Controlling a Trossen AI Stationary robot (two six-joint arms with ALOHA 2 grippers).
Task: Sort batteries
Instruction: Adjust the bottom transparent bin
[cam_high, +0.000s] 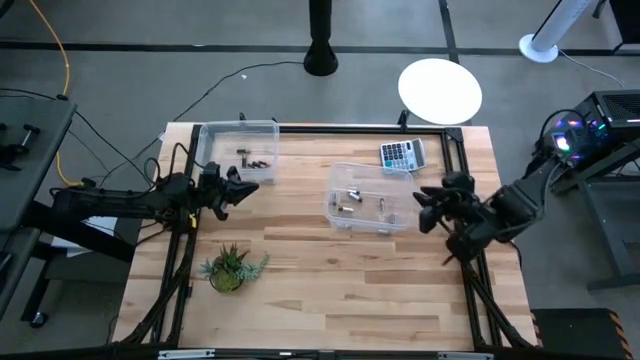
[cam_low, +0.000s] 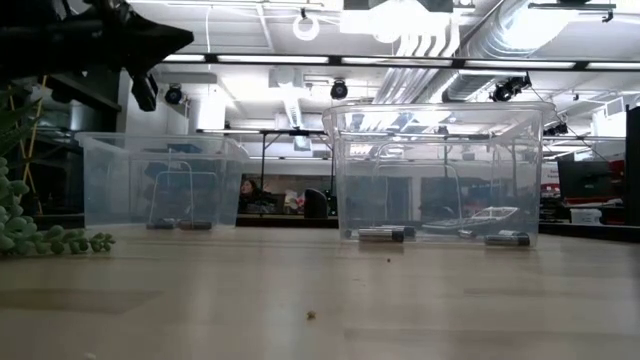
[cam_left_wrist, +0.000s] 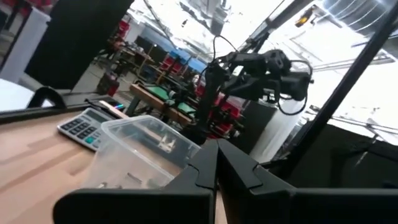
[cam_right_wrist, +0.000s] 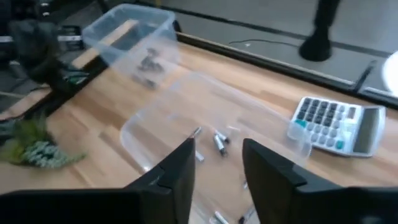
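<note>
Two clear plastic bins stand on the wooden table. The far-left bin (cam_high: 238, 148) (cam_low: 160, 180) holds a few small dark batteries (cam_high: 256, 158) (cam_right_wrist: 148, 63). The middle bin (cam_high: 370, 198) (cam_low: 440, 170) (cam_right_wrist: 205, 134) holds several batteries (cam_high: 352, 198) (cam_right_wrist: 219, 142) (cam_low: 383, 234) lying on its floor. My left gripper (cam_high: 245, 186) (cam_left_wrist: 216, 167) hovers shut and empty just near of the far-left bin, raised above the table (cam_low: 150, 45). My right gripper (cam_high: 428, 206) (cam_right_wrist: 217, 163) is open and empty, raised just right of the middle bin.
A grey calculator (cam_high: 402, 154) (cam_right_wrist: 336, 124) lies beyond the middle bin, near the far right corner. A small green plant (cam_high: 230, 268) (cam_low: 30, 235) sits near the left edge. Black rails (cam_high: 462, 150) frame the table's sides. Bare wood lies along the near half.
</note>
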